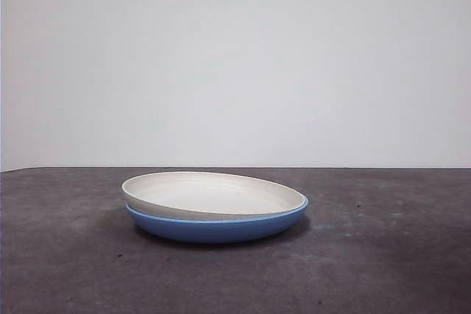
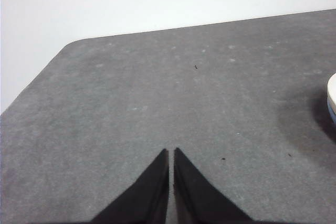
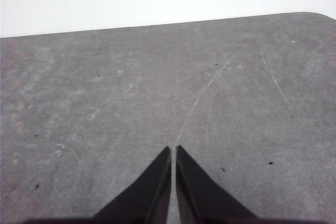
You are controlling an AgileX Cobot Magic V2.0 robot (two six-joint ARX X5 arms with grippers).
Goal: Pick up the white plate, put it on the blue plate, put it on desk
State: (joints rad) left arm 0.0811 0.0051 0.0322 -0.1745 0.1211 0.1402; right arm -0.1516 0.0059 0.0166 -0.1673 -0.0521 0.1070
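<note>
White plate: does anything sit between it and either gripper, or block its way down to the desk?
Nothing visible sits between it and either gripper, but the blue plate blocks its way down to the desk. The white plate lies tilted on the blue plate; around them the desk shows bare. Left gripper and right gripper wait apart, shut.

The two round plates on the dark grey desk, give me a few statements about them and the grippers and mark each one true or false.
1. The off-white round plate sits in the glossy blue round plate. True.
2. The white plate lies perfectly level. False: it is tilted, its rim raised on one side.
3. The left gripper is shut on the white plate. False: its jaws are closed on nothing, above the bare dark grey desk.
4. The right gripper holds nothing. True.
5. An arm reaches over the plates in the front view. False: no arm shows there.
</note>
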